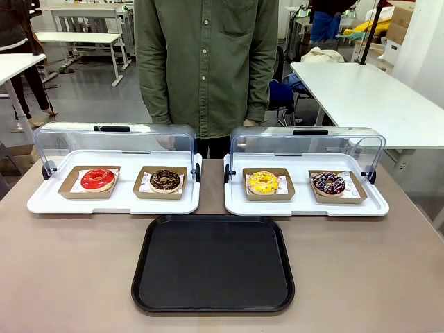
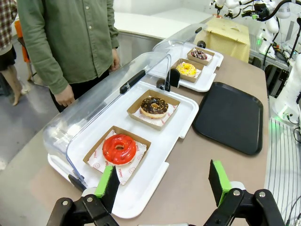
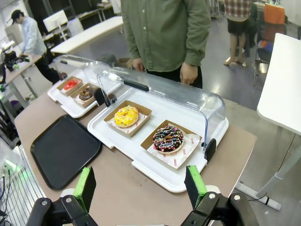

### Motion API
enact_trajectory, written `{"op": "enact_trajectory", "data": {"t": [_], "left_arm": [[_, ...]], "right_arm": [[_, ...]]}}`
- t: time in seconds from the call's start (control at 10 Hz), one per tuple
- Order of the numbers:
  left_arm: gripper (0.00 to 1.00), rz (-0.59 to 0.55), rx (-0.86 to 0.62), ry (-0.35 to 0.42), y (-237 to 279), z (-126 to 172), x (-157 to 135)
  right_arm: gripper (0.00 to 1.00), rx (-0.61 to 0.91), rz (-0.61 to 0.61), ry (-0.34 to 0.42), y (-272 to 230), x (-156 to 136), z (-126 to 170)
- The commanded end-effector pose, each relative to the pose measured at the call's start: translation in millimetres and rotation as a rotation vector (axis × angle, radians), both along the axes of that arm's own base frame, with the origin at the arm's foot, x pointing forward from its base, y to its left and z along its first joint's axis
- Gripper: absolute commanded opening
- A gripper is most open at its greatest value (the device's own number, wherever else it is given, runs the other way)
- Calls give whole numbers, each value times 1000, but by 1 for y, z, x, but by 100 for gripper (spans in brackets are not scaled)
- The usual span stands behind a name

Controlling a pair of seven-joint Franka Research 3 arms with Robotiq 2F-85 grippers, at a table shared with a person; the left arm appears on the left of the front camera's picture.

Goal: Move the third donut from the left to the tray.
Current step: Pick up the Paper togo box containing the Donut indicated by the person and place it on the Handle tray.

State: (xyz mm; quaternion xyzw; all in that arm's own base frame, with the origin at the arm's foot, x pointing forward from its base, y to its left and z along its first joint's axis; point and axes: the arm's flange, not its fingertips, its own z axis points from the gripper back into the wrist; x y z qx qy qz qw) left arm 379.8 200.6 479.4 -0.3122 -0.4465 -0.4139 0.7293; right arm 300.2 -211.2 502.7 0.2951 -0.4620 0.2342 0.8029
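The third donut (image 1: 263, 182) has yellow icing with light sprinkles and sits in a brown cardboard holder on the right white tray's left side. It also shows as the yellow donut (image 2: 186, 68) (image 3: 126, 116) in both wrist views. The black tray (image 1: 214, 263) (image 2: 230, 115) (image 3: 63, 148) lies bare at the table's near middle. My left gripper (image 2: 162, 181) is open, high above the table's left end near the red donut (image 2: 119, 149). My right gripper (image 3: 141, 183) is open above the table's right end, nothing between its fingers.
Two white trays (image 1: 41, 201) (image 1: 374, 206) with raised clear lids stand side by side at the far half. A chocolate donut (image 1: 165, 180) and a dark sprinkled donut (image 1: 328, 183) sit in holders. A person (image 1: 205, 62) in a green shirt stands at the far edge.
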Motion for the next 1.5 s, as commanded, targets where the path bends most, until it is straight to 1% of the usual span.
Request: {"op": "enact_trajectory", "data": {"t": [0.0,1.4], "left_arm": [[100,-12,-4,-3,0,0,-1],[100,-12,-4,-3,0,0,-1]], "right_arm": [[100,7,9,-37,-1,3,1],[100,7,9,-37,-1,3,1]]}}
